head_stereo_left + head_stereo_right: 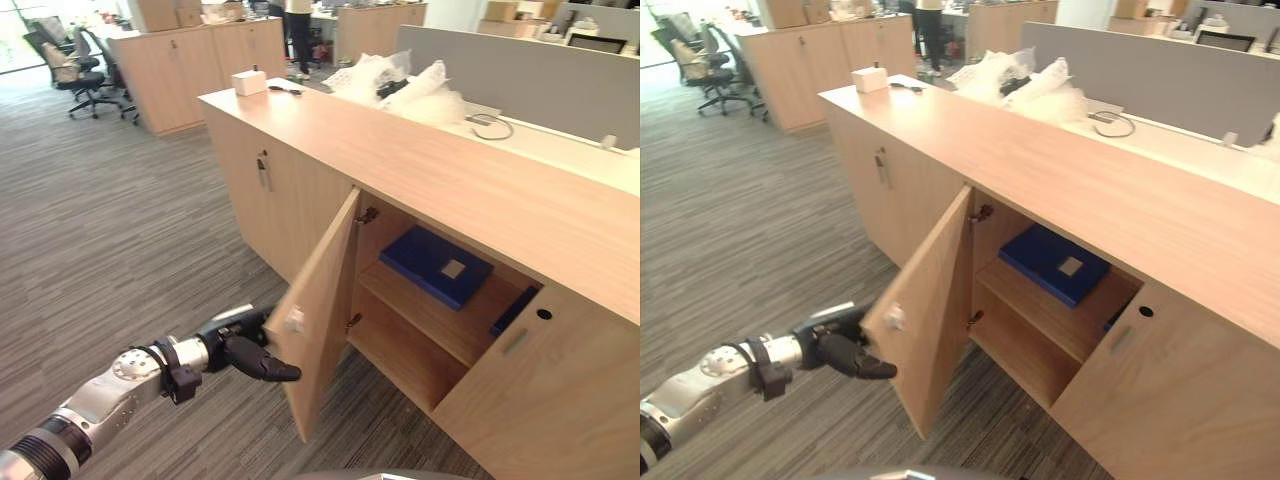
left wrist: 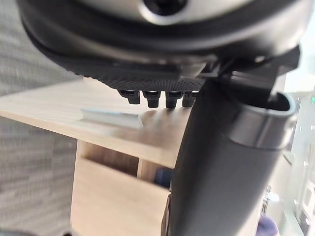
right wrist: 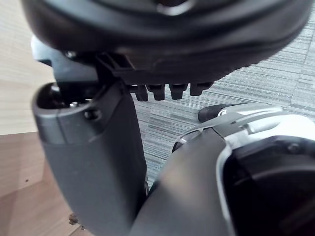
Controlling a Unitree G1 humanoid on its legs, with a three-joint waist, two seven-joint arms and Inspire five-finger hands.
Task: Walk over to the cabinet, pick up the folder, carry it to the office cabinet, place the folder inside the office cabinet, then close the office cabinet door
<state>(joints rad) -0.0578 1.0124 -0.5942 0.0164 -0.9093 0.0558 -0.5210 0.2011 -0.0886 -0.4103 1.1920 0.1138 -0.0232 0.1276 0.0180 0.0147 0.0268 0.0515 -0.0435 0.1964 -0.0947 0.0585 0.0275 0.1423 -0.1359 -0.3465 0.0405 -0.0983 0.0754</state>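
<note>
The flat blue folder already lies on the shelf inside the light-wood office cabinet, well beyond our left hand. The hand's loose, uncurled fingers rest against the open wooden door beside its small knob, placed, we judge, to push it shut.

The blue folder lies flat on the top shelf inside the light wood office cabinet. It has a small pale square on its cover. The cabinet's door stands wide open.
</note>
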